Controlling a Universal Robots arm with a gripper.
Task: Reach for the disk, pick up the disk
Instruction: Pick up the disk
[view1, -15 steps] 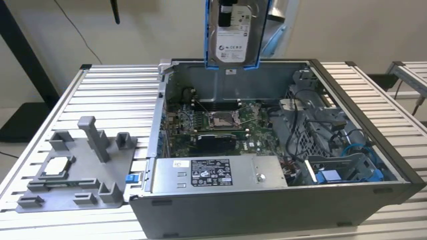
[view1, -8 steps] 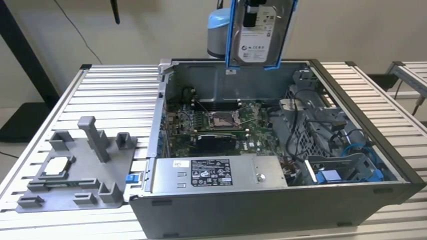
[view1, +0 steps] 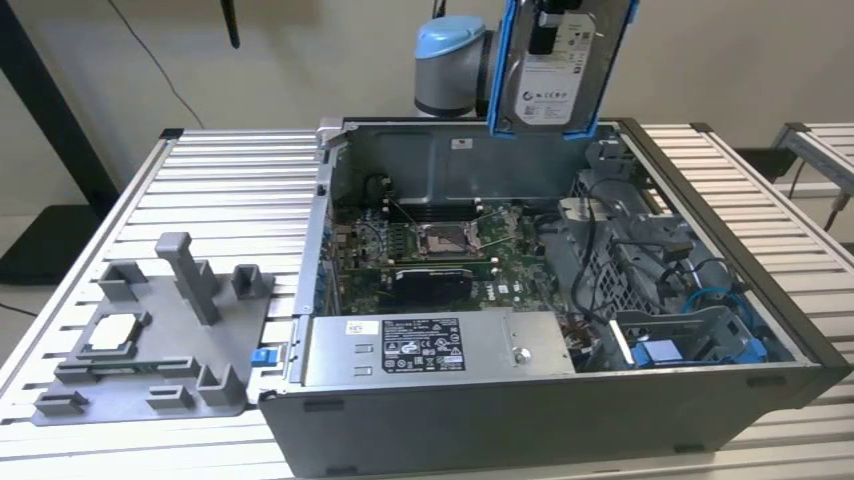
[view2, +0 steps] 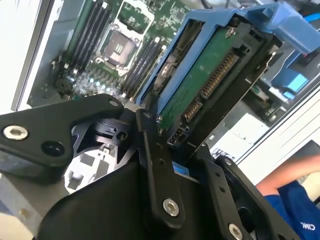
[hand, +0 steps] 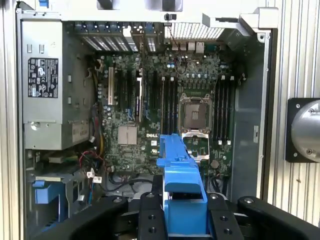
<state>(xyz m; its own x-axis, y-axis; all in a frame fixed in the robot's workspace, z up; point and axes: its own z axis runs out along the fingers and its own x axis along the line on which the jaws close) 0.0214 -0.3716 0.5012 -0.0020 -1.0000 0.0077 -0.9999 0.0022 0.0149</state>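
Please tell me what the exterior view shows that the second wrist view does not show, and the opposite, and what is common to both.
Exterior view alone: the grey fixture plate on the slatted table, the arm's blue-capped joint, and the white label side of the disk, which hangs above the open computer case.

Second wrist view alone: the tool shut on the disk, the disk's green circuit board and connectors, and a person's blue sleeve.

Both: the disk with its blue rails, and the motherboard with its processor socket.

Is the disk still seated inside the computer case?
No. In the exterior view the disk hangs in the air above the open case, clear of its bays.
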